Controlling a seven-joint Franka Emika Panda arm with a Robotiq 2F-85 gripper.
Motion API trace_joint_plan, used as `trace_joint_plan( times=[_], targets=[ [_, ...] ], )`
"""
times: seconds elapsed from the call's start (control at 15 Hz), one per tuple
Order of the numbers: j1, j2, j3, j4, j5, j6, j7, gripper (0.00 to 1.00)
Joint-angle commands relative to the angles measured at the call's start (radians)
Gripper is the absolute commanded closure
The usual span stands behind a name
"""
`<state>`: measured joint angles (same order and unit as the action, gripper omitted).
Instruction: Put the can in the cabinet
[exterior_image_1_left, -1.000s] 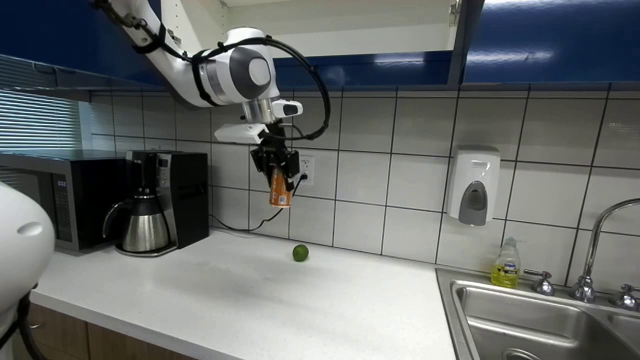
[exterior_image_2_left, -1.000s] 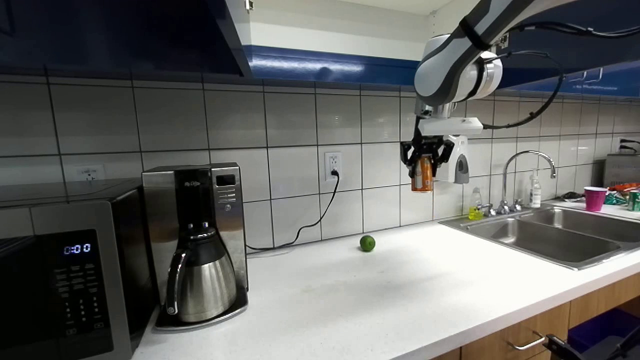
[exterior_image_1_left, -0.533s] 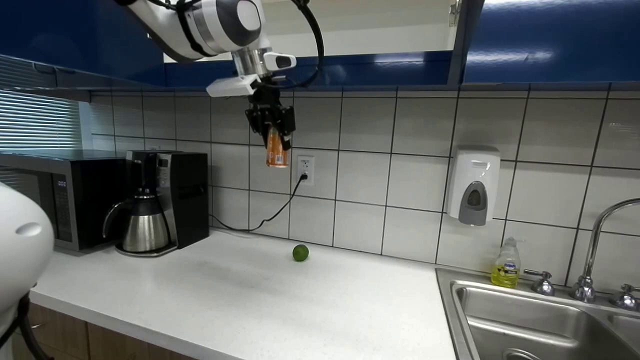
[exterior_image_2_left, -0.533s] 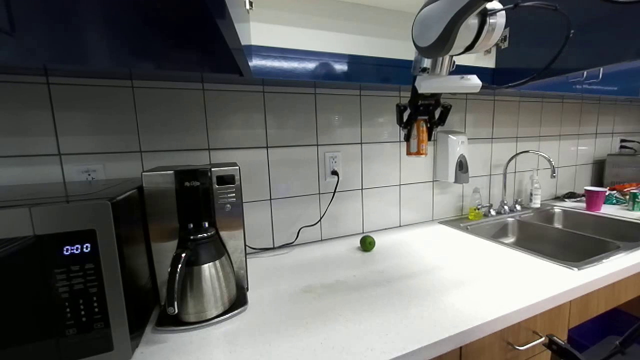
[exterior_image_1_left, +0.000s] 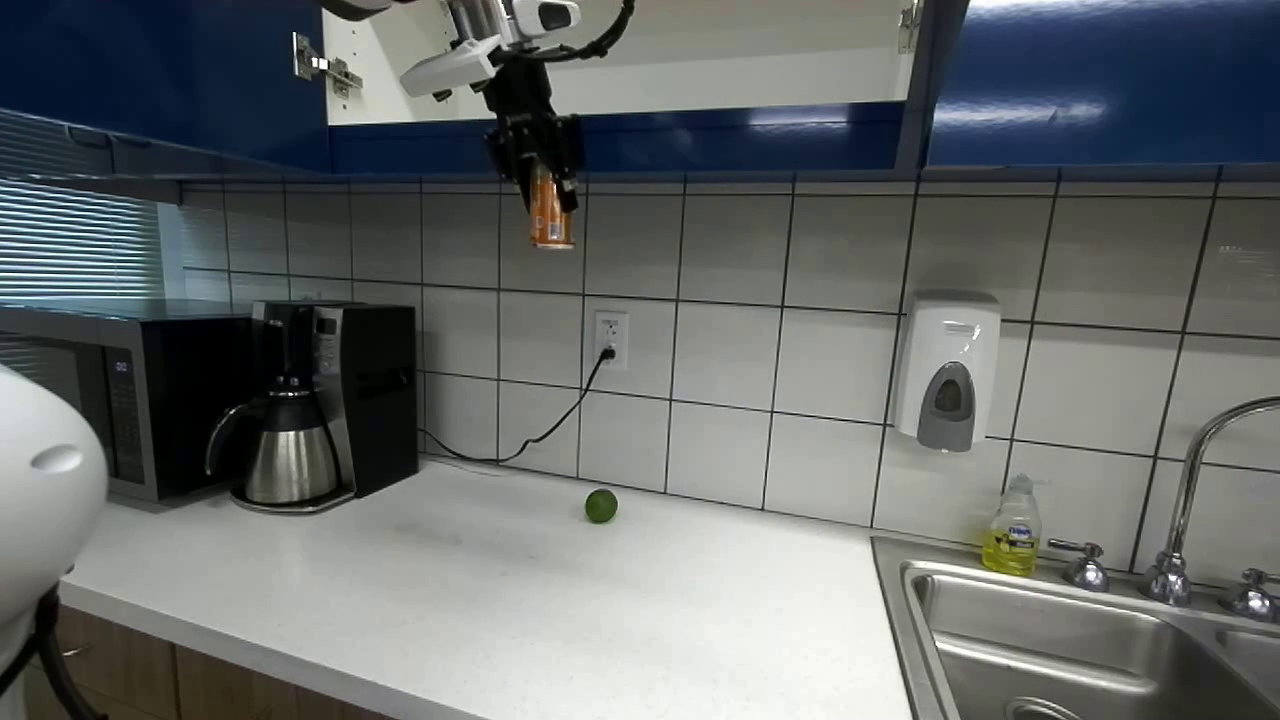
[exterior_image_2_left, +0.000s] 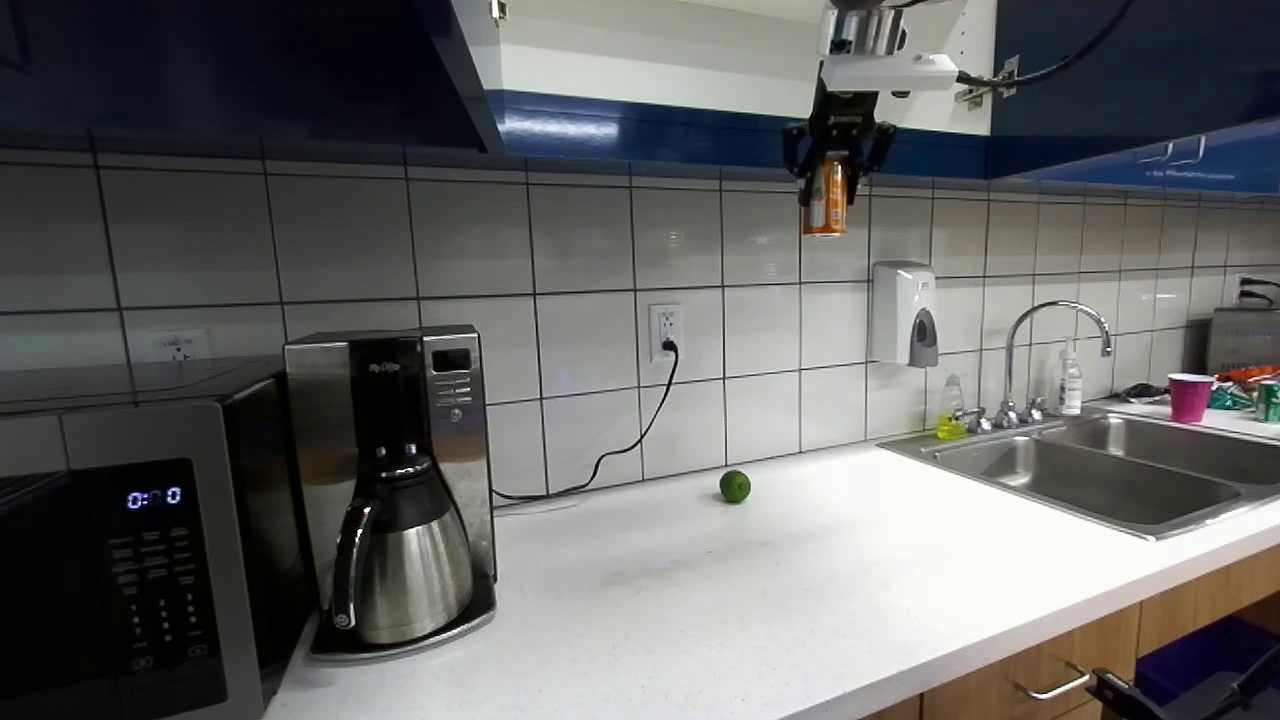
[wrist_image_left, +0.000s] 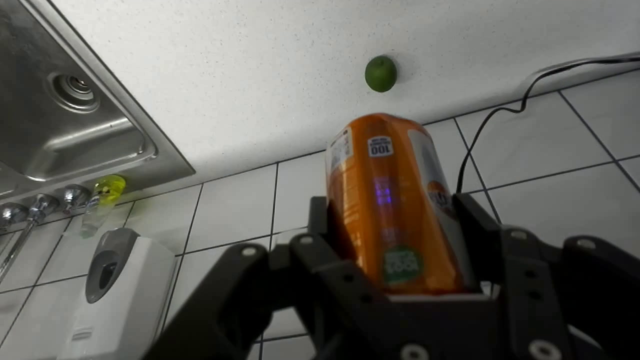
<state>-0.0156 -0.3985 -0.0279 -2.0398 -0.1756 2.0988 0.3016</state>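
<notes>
The orange can (exterior_image_1_left: 552, 222) hangs in the air high above the counter, nearly upright. It also shows in another exterior view (exterior_image_2_left: 826, 208) and in the wrist view (wrist_image_left: 390, 175). My gripper (exterior_image_1_left: 547, 190) points down, shut on the can's upper part; its fingers (wrist_image_left: 393, 215) press both sides in the wrist view. The can's top end is hidden in the jaws. The wall cabinet (exterior_image_1_left: 740, 140) is open, with blue frame and white interior, in both exterior views (exterior_image_2_left: 640, 128). In both, the gripper overlaps its lower blue edge, and the can appears below that edge.
A green ball (exterior_image_1_left: 601, 506) lies on the white counter (exterior_image_1_left: 640, 610). A coffee maker with pot (exterior_image_2_left: 415, 560) and a microwave (exterior_image_2_left: 110, 560) stand at one end, a sink (exterior_image_2_left: 1090, 480) at the other. A soap dispenser (exterior_image_1_left: 948, 370) hangs on the tiles. An open blue door (exterior_image_1_left: 160, 90) flanks the opening.
The arm has risen, carrying the can up from in front of the wall tiles to just below the cabinet's lower edge in view. It also drifts slightly left in both exterior views.
</notes>
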Motion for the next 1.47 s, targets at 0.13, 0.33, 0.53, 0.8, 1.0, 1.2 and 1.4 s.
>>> trace_joint_plan(
  times=[0.13,0.33,0.53,0.8,1.0,1.2,1.4],
  targets=[
    [-0.026,0.029,0.031,0.165,0.033,-0.129,0.007,0.62],
    [-0.026,0.046,0.038,0.247,0.039,-0.188,0.016,0.62],
    [-0.024,0.067,0.048,0.334,0.037,-0.241,0.028,0.62],
    [-0.019,0.114,0.058,0.437,0.037,-0.306,0.040,0.62],
    [-0.017,0.156,0.064,0.507,0.033,-0.345,0.055,0.62],
    [-0.013,0.194,0.069,0.573,0.029,-0.378,0.074,0.62],
    [-0.007,0.222,0.071,0.628,0.027,-0.407,0.083,0.62]
  ],
)
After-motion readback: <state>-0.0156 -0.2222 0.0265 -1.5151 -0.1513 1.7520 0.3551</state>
